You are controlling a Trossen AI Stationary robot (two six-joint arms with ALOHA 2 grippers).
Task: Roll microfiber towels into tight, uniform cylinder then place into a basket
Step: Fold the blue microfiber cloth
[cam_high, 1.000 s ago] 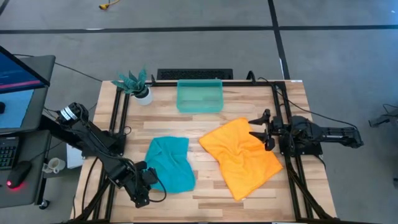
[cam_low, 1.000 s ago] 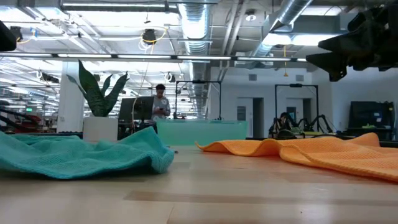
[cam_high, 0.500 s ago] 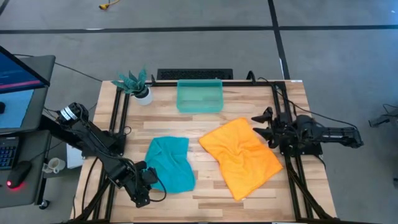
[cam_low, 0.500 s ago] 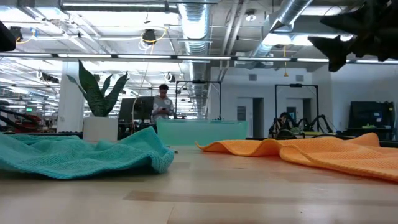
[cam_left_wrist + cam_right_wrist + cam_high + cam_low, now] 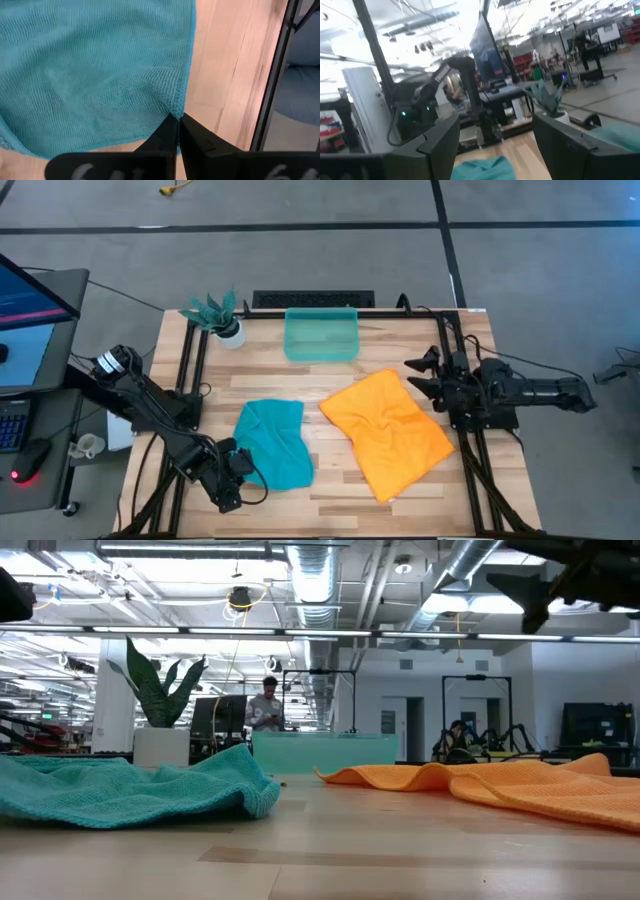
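The teal-blue towel (image 5: 275, 442) lies crumpled on the table's near left part; it also shows in the low view (image 5: 130, 790). My left gripper (image 5: 243, 467) is shut on its near left corner, as the left wrist view shows (image 5: 178, 125). The larger orange towel (image 5: 390, 430) lies spread and rumpled on the right part of the table. My right gripper (image 5: 414, 374) is open and empty, raised above the table beside the orange towel's far right corner; it also shows at the top of the low view (image 5: 530, 590). The teal-green basket (image 5: 321, 335) stands at the far edge. My left gripper pinches the teal towel's hemmed corner (image 5: 176, 111) between its two fingers. The fingers come low from the table's near left side. The towel lies slack on the table beyond the fingertips.
A teal-leaved plant in a white pot (image 5: 218, 315) stands left of the basket. Black frame rails (image 5: 190, 380) run along the table's left and right sides. Bare wood (image 5: 330, 500) lies along the near edge.
My right gripper has risen, staying open. The towels and my left gripper have kept still.
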